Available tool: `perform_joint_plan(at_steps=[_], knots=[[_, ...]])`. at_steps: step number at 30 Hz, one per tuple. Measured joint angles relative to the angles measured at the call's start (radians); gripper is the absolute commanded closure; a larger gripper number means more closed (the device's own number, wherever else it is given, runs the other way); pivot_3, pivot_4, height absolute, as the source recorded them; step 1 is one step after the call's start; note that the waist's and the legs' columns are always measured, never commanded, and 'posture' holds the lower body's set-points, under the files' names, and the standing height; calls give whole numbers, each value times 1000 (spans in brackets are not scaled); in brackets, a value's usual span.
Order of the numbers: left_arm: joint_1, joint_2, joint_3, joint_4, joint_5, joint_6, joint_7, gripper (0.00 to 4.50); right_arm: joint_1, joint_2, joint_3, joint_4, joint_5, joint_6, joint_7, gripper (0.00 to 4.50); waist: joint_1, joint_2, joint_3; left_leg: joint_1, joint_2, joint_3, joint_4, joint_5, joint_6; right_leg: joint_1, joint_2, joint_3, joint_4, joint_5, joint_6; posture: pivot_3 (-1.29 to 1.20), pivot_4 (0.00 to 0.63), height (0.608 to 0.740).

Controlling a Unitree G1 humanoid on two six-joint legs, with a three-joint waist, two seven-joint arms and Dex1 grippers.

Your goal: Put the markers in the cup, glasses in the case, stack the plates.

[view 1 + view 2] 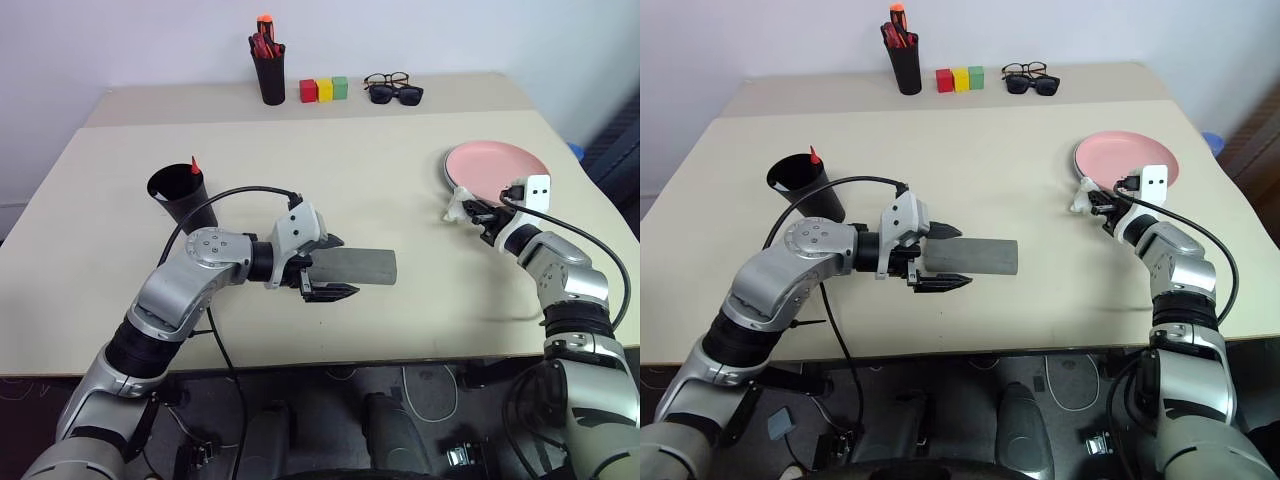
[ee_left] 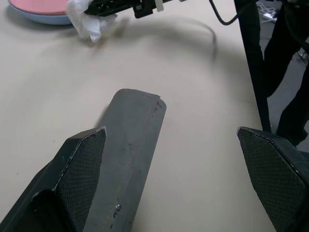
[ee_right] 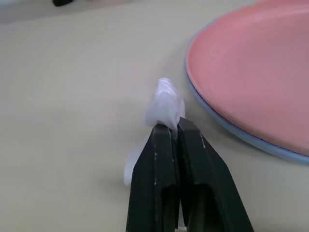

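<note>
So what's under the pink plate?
The light blue plate: its rim shows beneath the pink plate, so they're stacked. The rest of the blue plate is covered.

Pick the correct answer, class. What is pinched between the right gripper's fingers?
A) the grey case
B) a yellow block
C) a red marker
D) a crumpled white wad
D: the right gripper is shut on a crumpled white wad, beside the stacked plates, pink over blue.
</note>
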Motion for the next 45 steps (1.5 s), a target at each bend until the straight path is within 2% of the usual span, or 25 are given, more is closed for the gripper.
perform_joint_plan(at_steps=[5,11,14,17,21,27,29,31,36,40,45], knots=[[0,-5,0,4,0,-1,0,0,-39,-3,-46,-36,23,-64,-29,4470,0,0,0,0,0,0,0,0,0,0,0,0,0,0,0,0,150,740],[0,-13,0,5,0,-4,14,0,-208,-65,-36,285,-125,-388,-196,4470,1,0,0,0,0,0,-1,0,0,0,0,0,-1,0,0,0,150,740],[0,-15,1,5,0,-4,26,0,-250,-71,-15,449,-182,-476,-241,3659,-1,0,0,0,0,0,-2,0,0,0,0,0,-2,0,0,0,150,740],[4,-14,2,3,0,-3,41,0,-272,-71,-2,565,-212,-519,-250,2168,-3,0,0,0,0,0,-3,0,0,-1,0,0,-2,0,0,0,150,740],[31,-9,10,2,0,-3,61,0,-284,-71,3,621,-238,-576,-279,176,-2,0,0,0,0,0,-3,0,0,-1,0,0,-2,0,0,0,150,740],[80,-25,38,6,26,-67,116,0,-273,-86,-5,608,-236,-672,-260,176,-2,0,0,0,0,0,-3,0,0,0,0,1,-2,0,0,0,150,740],[149,-90,74,26,89,-235,197,0,-212,-103,-11,518,-214,-706,-200,176,1,0,0,0,0,0,-3,0,0,0,0,0,-5,0,0,0,150,740],[194,-103,91,48,118,-321,236,0,-118,-115,-16,378,-182,-697,-128,176,3,0,0,-1,0,0,-4,0,0,0,0,0,-7,0,0,0,150,740],[277,-95,167,105,126,-430,240,0,302,-126,-40,-159,-92,-528,-45,176,15,1,0,-2,0,0,-5,0,0,0,0,0,-10,0,0,0,150,740],[381,-78,248,142,85,-495,196,0,676,-143,-130,-552,-5,-356,-8,176,31,4,-2,-2,0,1,-5,-1,1,0,0,0,-10,-1,0,0,150,740],[506,-47,347,156,21,-558,126,0,1048,-165,-276,-784,55,-276,119,176,31,3,-1,0,1,2,-1,-1,1,5,-1,0,-12,-5,-1,0,150,740]])
